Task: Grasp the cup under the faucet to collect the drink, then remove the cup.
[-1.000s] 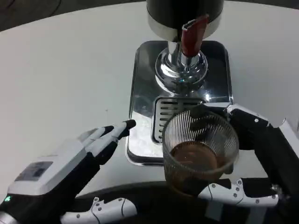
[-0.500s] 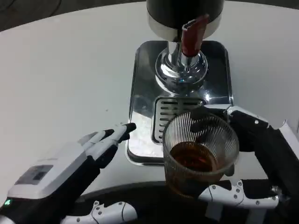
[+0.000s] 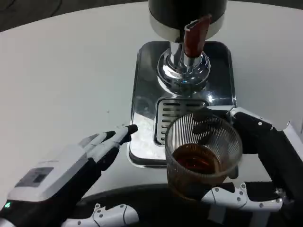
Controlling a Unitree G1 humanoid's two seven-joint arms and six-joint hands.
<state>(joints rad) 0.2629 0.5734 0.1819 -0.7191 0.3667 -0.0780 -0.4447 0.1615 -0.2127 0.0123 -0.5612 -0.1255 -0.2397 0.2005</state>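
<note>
the right hand grips the ribbed cup, upright, with brown drink inside, already forward of the faucet over the tray front edge (near the robot). the left hand waits empty, fingers extended, well left of the cup.

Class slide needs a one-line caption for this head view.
Right hand holds ribbed cup of brown drink before the dispenser tray; left hand waits.

Open white surface lies wide to my left; ahead, the dispenser and its steel tray block my way.
</note>
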